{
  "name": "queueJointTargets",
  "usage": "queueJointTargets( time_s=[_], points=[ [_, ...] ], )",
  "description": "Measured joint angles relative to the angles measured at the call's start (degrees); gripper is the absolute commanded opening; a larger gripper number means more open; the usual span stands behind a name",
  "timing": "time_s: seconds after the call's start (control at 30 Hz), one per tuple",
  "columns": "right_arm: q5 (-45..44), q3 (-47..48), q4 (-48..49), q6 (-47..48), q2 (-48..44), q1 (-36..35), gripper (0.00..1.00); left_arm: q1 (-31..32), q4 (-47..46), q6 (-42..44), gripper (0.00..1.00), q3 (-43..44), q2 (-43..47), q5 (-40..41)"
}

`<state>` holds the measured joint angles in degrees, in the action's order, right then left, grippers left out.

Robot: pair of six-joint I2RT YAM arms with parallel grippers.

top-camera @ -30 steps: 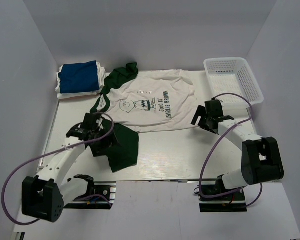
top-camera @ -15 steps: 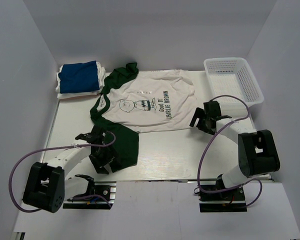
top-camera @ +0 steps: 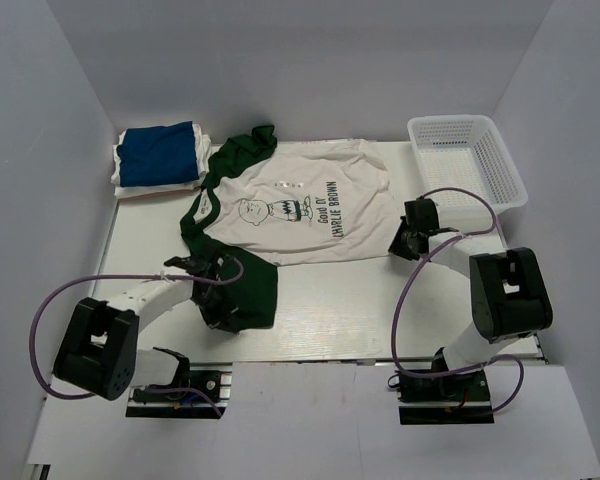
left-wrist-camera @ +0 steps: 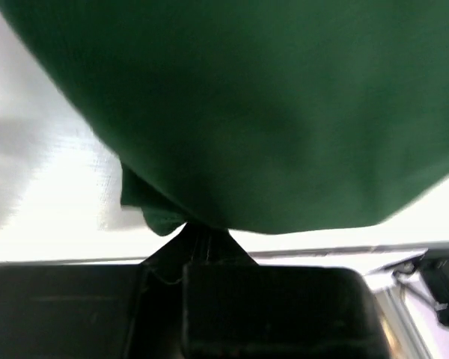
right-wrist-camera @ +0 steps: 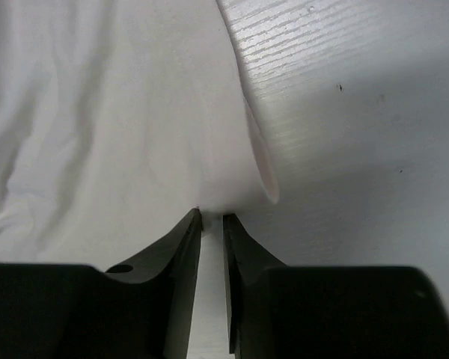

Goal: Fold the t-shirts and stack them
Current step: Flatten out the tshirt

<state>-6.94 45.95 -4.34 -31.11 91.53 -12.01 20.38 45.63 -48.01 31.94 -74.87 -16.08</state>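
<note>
Claws, spread before, now pinch: left gripper (left-wrist-camera: 198, 228) dark green sleeve, right gripper (right-wrist-camera: 212, 217) same white printed cotton t-shirt (right-wrist-camera: 97, 112); fold ready.

On table (top-camera: 340, 310): printed shirt (top-camera: 310, 205) centre; folded stack (top-camera: 158, 160) behind-left (just beside it); basket (top-camera: 467, 160) behind-right.

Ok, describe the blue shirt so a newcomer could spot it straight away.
Start at the white table and go to its far left corner, by the wall. The blue shirt lies there folded on a folded white cloth. Unlike the printed white shirt spread out beside it, it is plain blue and neatly folded.
</note>
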Motion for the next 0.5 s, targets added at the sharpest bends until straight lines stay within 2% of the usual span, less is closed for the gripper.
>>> queueJointTargets(
  time_s=[0.1, 0.13, 0.3, 0.5],
  points=[
    [-0.6, -0.3, 0.1, -0.2, 0.2, 0.0, 0.02, 0.0, -0.2, 1.0, 0.00, 4.3, 1.3, 4.8],
    [-0.9, -0.6, 0.3, -0.1, 0.1, 0.0, 0.00, 0.0, 0.0, 1.3, 0.00, 6.0, 2.3, 6.1],
    [-1.9, -1.2, -0.7, 1.6, -3.6, -0.1, 0.00, 0.0, -0.7, 2.7, 0.00, 13.8, 10.6, 9.8],
    [-2.5, -1.3, -7.5, 3.0, -18.4, -0.1, 0.00, 0.0, 1.4, 3.0, 0.00, 17.2, 18.5, 8.8]
  ],
)
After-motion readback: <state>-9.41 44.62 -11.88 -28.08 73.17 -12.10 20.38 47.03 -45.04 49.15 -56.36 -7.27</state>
